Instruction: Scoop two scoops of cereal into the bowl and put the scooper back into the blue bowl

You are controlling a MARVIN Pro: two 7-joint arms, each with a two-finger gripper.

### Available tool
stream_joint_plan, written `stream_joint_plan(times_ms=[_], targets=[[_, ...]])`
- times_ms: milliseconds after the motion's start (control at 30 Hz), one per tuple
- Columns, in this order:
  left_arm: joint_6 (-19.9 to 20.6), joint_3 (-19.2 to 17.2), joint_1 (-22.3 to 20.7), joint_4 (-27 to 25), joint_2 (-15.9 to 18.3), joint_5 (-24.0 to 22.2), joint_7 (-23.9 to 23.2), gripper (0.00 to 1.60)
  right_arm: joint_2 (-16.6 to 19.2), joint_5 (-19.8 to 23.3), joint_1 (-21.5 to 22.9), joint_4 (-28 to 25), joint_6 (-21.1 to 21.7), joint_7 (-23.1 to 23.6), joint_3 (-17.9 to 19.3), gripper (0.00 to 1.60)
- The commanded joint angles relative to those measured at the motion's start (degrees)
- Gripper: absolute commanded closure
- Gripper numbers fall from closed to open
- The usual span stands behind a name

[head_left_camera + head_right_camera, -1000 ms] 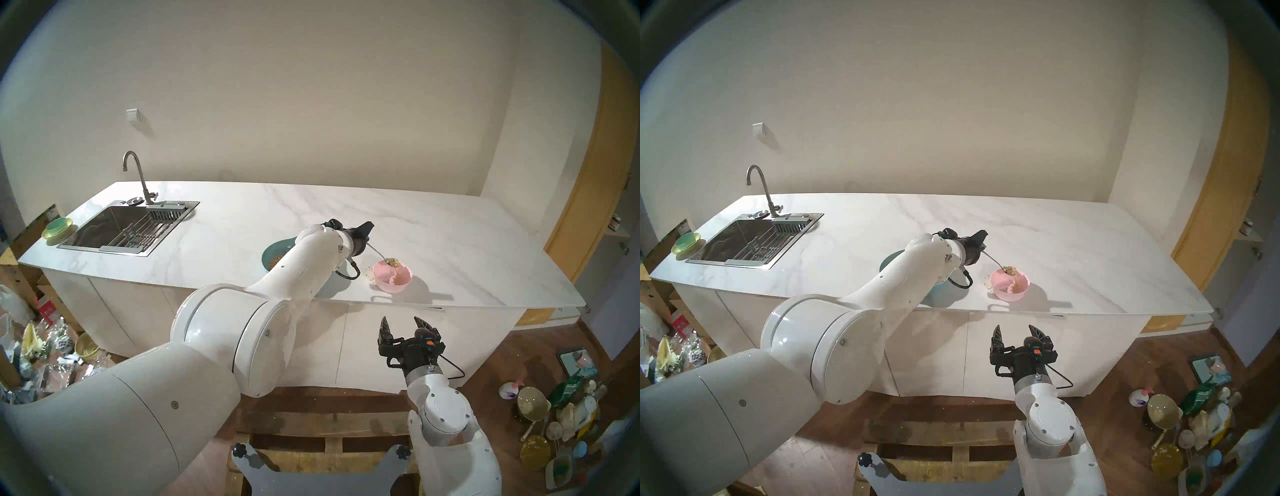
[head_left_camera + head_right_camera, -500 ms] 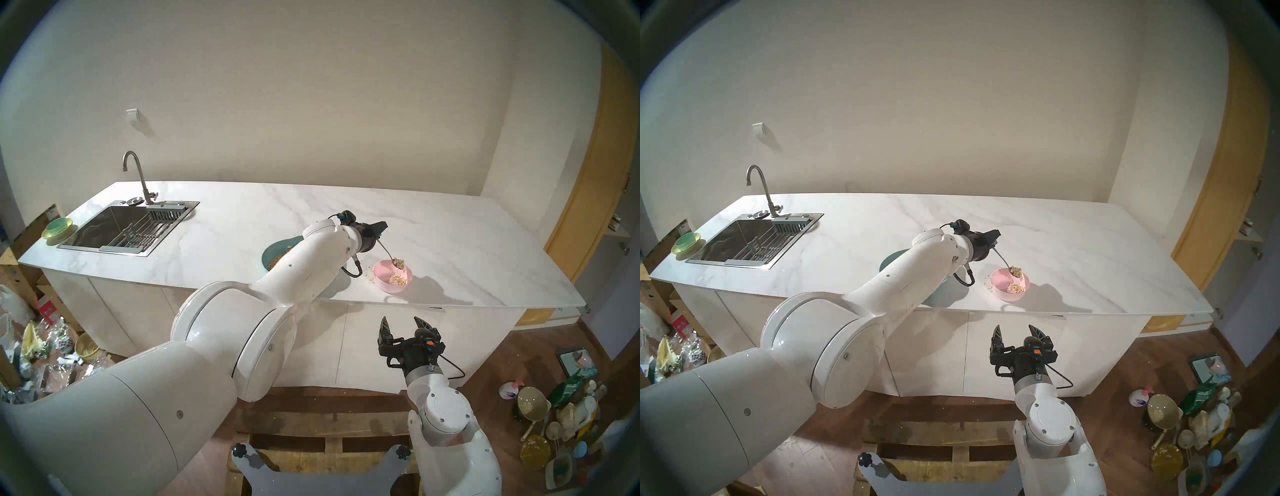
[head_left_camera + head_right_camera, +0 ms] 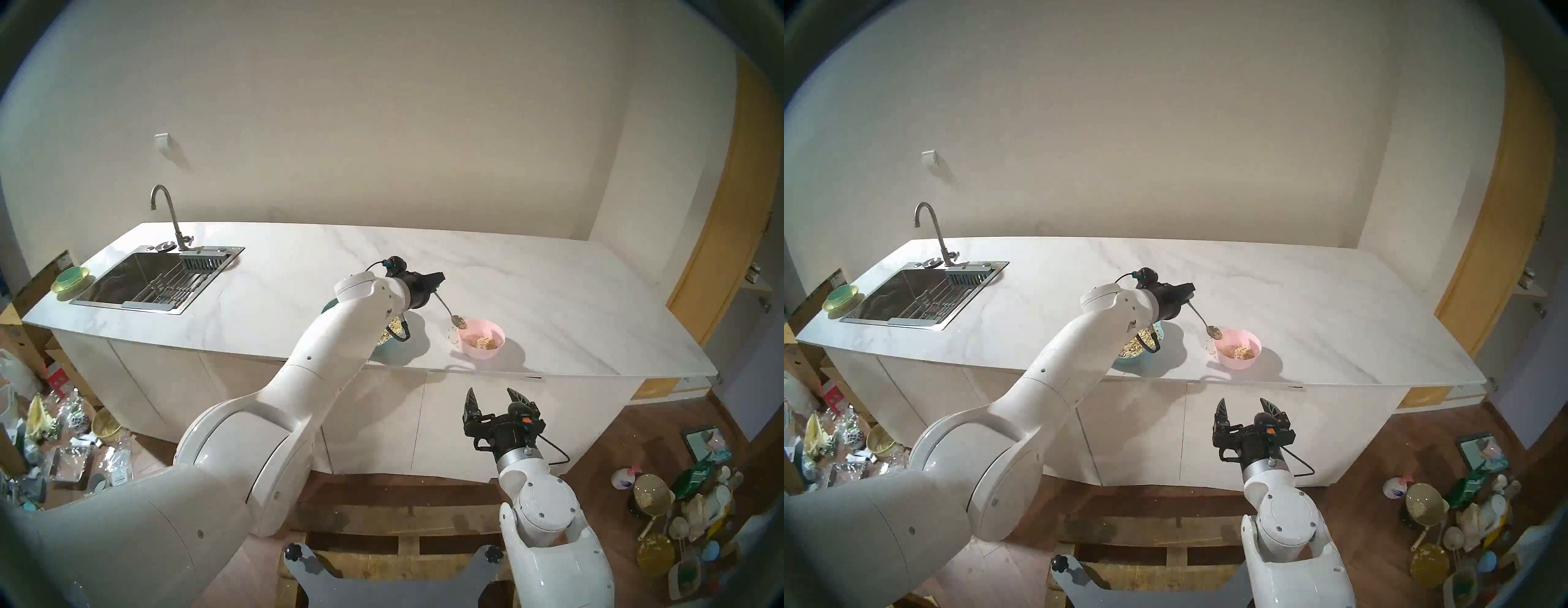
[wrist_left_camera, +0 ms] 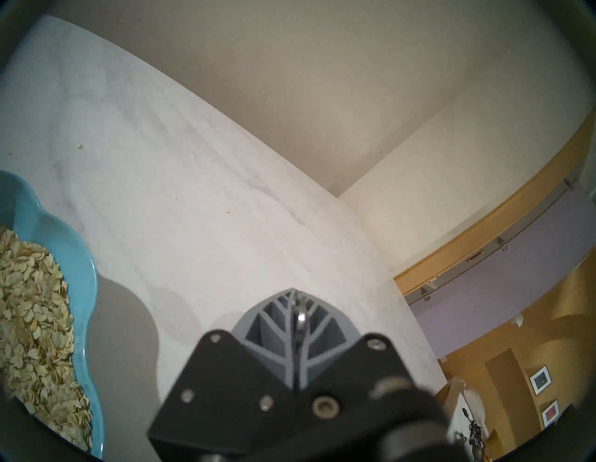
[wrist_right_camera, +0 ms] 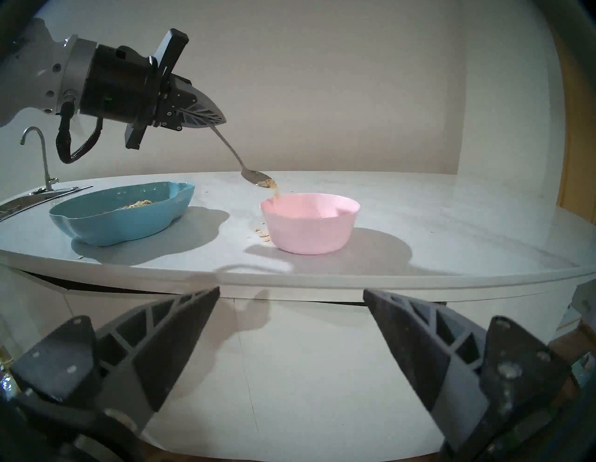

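My left gripper (image 3: 437, 283) is shut on the handle of the silver spoon (image 3: 445, 305), which slants down to the right. The spoon's head (image 5: 258, 177) hangs over the left rim of the pink bowl (image 3: 488, 350), and a few cereal flakes (image 5: 275, 190) are falling from it. A small heap of cereal (image 3: 481, 341) lies in the pink bowl. The teal-blue bowl (image 5: 122, 219) with cereal (image 4: 32, 306) stands left of it, mostly hidden behind my left arm in the head views. My right gripper (image 3: 491, 395) is open and empty, below the counter's front edge.
A few spilled flakes (image 5: 262, 233) lie on the white counter (image 3: 551, 297) just left of the pink bowl. A sink (image 3: 148, 282) with a faucet and a green bowl on a yellow plate (image 3: 70, 280) are at the far left. Both bowls stand near the counter's front edge.
The left gripper drew the spoon back left from over the pink bowl's middle to its left rim. The spoon's load went into the bowl. The left elbow dropped. The right arm stayed still.
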Motion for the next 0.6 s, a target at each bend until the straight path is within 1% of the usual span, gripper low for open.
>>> stream_joint_plan(times_ms=[0,200,333,567], targets=[[0.4,0.4,-3.0,-0.9,-2.1,-0.2,0.0,1.60,-0.2,0.1,0.3,-1.4,-0.2,0.0,0.0,0.00],[0.1,1.1,-4.3,0.8,-2.8,0.2,-0.3,1.60,-0.2,0.1,0.3,-1.4,-0.2,0.0,0.0,0.00],[-1.1,3.2,-5.3,1.3,-2.7,1.9,-1.0,1.60,-0.2,0.1,0.3,-1.4,-0.3,0.0,0.0,0.00],[-2.2,4.8,-6.8,2.6,-2.9,3.2,-1.1,1.60,-0.2,0.1,0.3,-1.4,-0.3,0.0,0.0,0.00]])
